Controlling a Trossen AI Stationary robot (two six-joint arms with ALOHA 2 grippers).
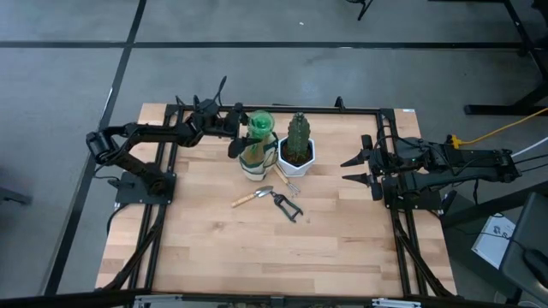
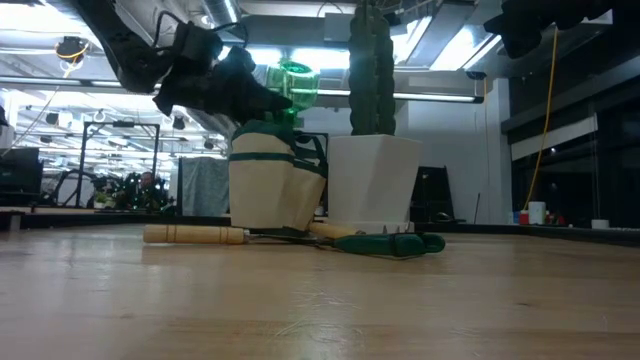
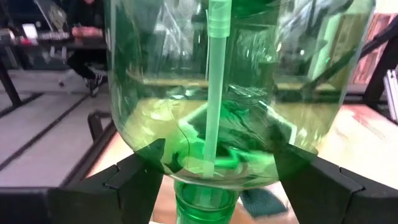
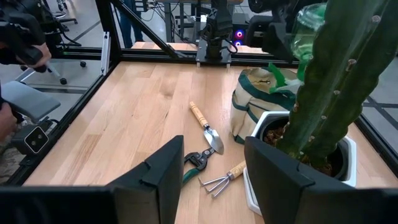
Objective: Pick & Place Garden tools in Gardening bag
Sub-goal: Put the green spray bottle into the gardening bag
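The translucent green spray bottle (image 1: 259,125) (image 3: 224,81) stands upside down, its neck (image 3: 205,205) down in the beige, green-trimmed gardening bag (image 1: 253,161) (image 2: 270,185) at the table's far middle. My left gripper (image 1: 240,128) (image 3: 217,155) is open, level at the bottle, one finger on each side. On the wood in front of the bag lie the trowel (image 1: 253,198) (image 4: 207,127), the pruning shears (image 1: 288,206) (image 4: 198,160) and the hand fork (image 1: 288,180) (image 4: 224,177). My right gripper (image 1: 360,168) waits open at the table's right, holding nothing. My left gripper comes level from the table's left, and its fingers (image 3: 140,174) stand on either side of the bottle's shoulder just above the neck. Whether they touch the bottle I cannot tell. The bottle stays upright on its neck end in the bag, its base up.
A tall green cactus (image 1: 297,133) in a white hexagonal pot (image 1: 296,159) (image 2: 375,180) stands right beside the bag on its right. Black frame rails (image 1: 163,214) run along the table's left, right and far sides. Bare wood (image 1: 257,257) lies toward the near edge.
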